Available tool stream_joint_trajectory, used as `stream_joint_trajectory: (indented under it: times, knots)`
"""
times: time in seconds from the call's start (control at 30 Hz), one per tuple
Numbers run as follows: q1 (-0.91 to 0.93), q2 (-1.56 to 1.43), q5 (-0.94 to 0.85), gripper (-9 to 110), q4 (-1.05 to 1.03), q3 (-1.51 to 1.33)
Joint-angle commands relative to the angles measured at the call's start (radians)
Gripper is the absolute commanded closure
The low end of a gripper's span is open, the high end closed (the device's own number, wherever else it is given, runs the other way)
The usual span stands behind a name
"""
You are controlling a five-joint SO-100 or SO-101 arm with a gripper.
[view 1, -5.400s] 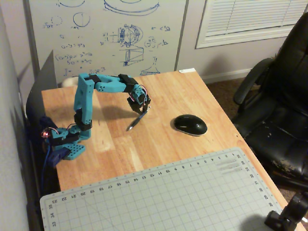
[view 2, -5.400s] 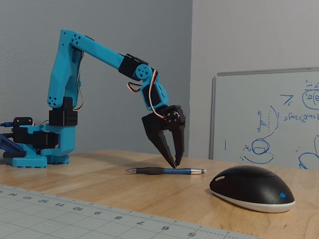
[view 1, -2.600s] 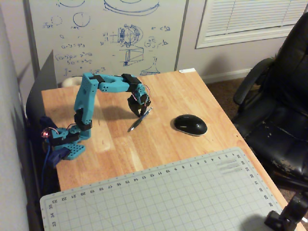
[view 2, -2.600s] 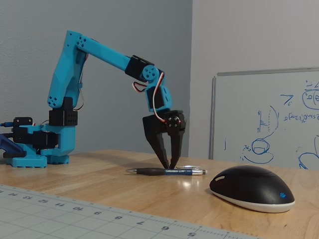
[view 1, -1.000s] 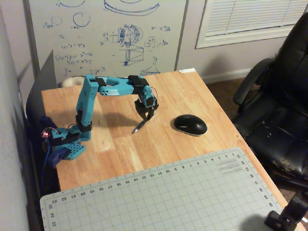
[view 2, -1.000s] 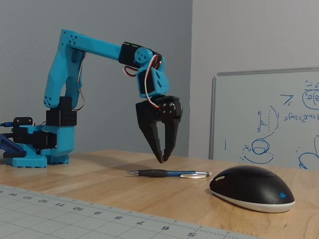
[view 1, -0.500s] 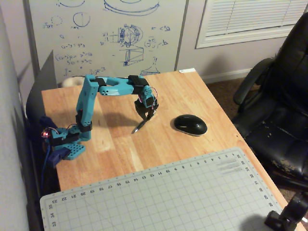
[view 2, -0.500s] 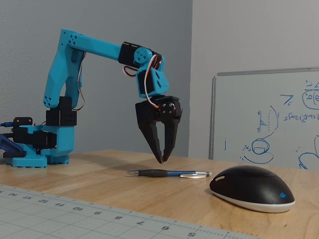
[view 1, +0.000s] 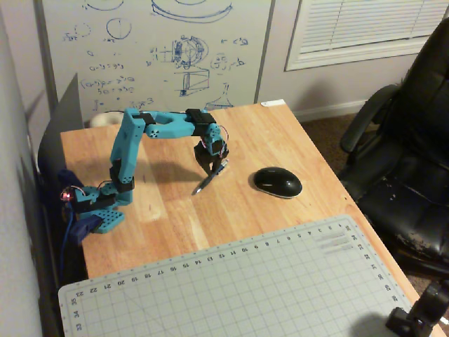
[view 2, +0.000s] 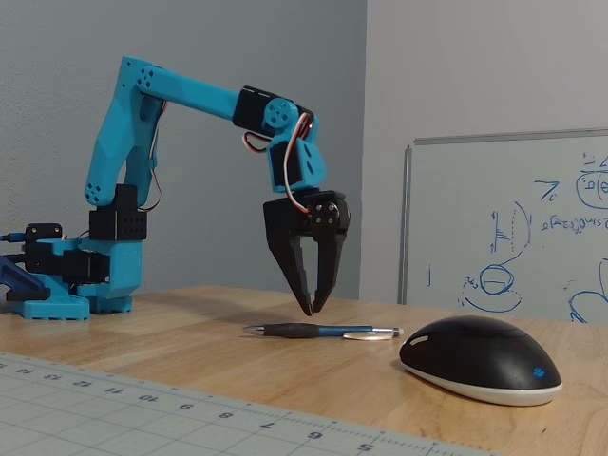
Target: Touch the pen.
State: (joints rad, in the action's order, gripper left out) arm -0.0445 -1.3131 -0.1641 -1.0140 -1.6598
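Note:
The pen (view 1: 205,183) is slim and dark with a silvery tip. It lies flat on the wooden table (view 1: 168,217), left of the black mouse (view 1: 278,182) in a fixed view. It also shows in the other fixed view (view 2: 304,331). My gripper (view 1: 210,169) hangs from the blue arm (view 1: 165,126) and points straight down over the pen's middle. Its black fingers meet at the tips (view 2: 311,310), which sit just above the pen or right at it. I cannot tell whether they touch. It holds nothing.
The mouse (view 2: 480,359) lies close to the pen's far end. A grey cutting mat (view 1: 231,295) covers the table's front. A whiteboard (view 1: 154,49) stands behind the table. A black office chair (view 1: 414,140) stands beside the table's edge.

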Motion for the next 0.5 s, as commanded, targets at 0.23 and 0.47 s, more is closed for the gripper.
stream_joint_trajectory:
  times: [0.23, 0.47]
  knots:
    - [0.003, 0.011, 0.005, 101, -0.005, 0.081]
    - [0.003, 0.011, 0.005, 101, -0.005, 0.083]
